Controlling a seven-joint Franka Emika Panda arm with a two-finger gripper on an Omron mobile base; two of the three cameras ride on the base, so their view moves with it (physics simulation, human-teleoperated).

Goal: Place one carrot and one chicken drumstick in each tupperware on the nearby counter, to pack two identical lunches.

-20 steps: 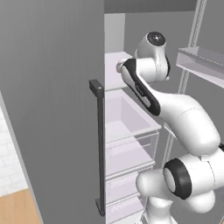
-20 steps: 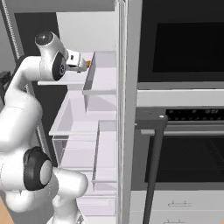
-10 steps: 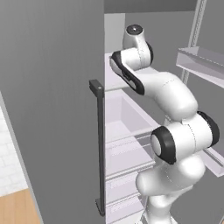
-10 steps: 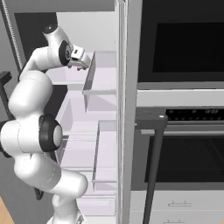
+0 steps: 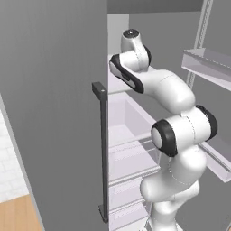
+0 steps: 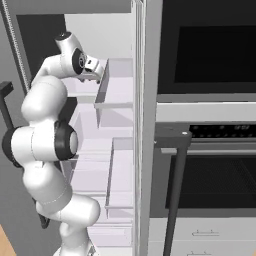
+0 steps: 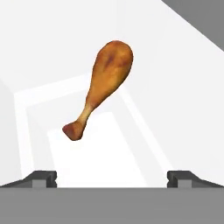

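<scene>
The arm reaches up and into the open fridge (image 5: 131,135), and from the hand camera the gripper (image 7: 112,177) has its two finger tips (image 7: 43,177) set wide apart at the bottom edge, nothing between them. Straight ahead lies a chicken drumstick (image 7: 99,87), golden brown, fat end up and to the right, knuckle end down and to the left, resting on a pale white shelf (image 7: 100,162); it sits clear of the fingers, not touching either. From the right base camera the gripper (image 6: 97,70) is small and partly tucked behind the shelf's front edge (image 6: 114,105), so the fingers themselves are hard to pick out there. From the left base camera the hand is hidden behind the arm's own upper links (image 5: 135,63), and the grey fridge door (image 5: 49,113) with its dark handle (image 5: 103,153) blocks the left side of the interior. To the right stands the dark oven (image 6: 205,125), cut off at the frame edge.
</scene>
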